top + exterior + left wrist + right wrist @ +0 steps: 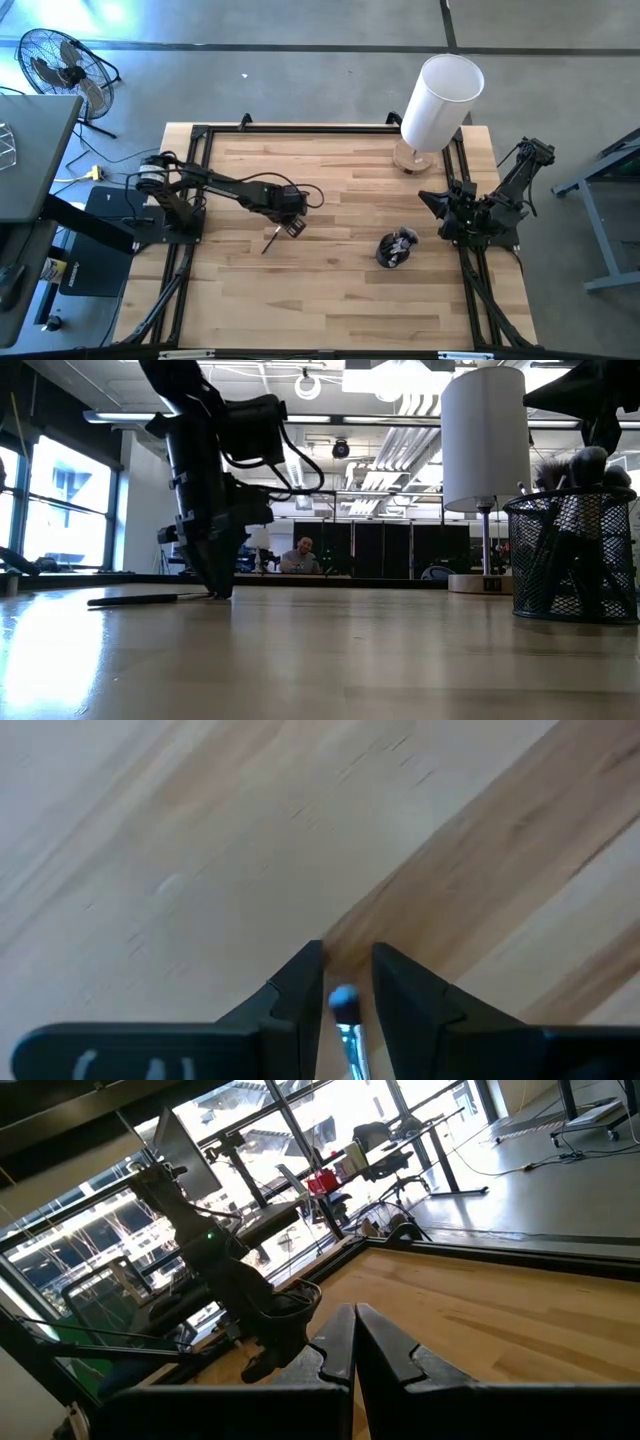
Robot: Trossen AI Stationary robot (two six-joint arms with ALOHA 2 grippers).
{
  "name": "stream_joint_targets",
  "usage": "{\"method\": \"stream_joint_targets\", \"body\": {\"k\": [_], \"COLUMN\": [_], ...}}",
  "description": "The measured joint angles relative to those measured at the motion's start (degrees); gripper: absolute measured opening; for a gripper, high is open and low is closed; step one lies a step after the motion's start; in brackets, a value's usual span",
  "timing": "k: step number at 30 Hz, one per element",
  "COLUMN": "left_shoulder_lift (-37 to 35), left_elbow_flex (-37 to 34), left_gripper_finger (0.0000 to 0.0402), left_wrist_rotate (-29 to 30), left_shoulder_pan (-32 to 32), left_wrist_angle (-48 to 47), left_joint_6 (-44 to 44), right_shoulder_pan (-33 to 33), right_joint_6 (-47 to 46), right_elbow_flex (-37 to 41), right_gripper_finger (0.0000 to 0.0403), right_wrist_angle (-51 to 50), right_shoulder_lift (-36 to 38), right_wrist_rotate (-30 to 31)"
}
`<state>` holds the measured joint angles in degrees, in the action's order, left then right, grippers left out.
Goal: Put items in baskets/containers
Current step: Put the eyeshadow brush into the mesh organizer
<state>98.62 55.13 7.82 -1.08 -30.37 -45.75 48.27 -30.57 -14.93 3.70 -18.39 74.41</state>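
One thin dark brush (270,241) lies flat on the wooden table, seen in the low view as a brush (140,598). My left gripper (292,228) points down at the brush's far end, fingertips at table height (218,592). It is open by a narrow gap. In the left wrist view the pale bristle tip (343,1000) and metal collar (351,1045) sit between the two fingers with space on both sides. The black mesh cup (397,249) stands to the right with several brushes upright in it (572,555). My right gripper (354,1320) is shut and waits at the table's right edge (440,212).
A tall white cylinder on a wooden base (440,100) stands at the far right corner, behind the cup. Black frame rails (190,200) run along the table's left and right sides. Bare wood lies between the brush and the cup.
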Motion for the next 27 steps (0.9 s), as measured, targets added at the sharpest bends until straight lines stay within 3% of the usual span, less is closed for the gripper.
{"method": "stream_joint_targets", "body": {"k": [11,21,27], "left_shoulder_lift": [0.2,0.4,0.6], "left_elbow_flex": [0.0,0.5,4.4], "left_gripper_finger": [0.0085,0.0085,0.0085], "left_wrist_rotate": [0.0,3.6,7.1], "left_shoulder_pan": [1.0,1.2,1.1], "left_wrist_angle": [-0.4,-2.6,-7.2], "left_joint_6": [-1.4,-5.4,-4.1], "right_shoulder_pan": [0.0,0.0,0.0], "right_joint_6": [0.0,0.0,0.0], "right_elbow_flex": [0.0,0.0,0.0], "right_gripper_finger": [0.0000,0.0000,0.0000], "right_wrist_angle": [0.0,0.0,0.0], "right_shoulder_lift": [0.0,0.0,0.0], "right_wrist_rotate": [0.0,0.0,-0.1]}}
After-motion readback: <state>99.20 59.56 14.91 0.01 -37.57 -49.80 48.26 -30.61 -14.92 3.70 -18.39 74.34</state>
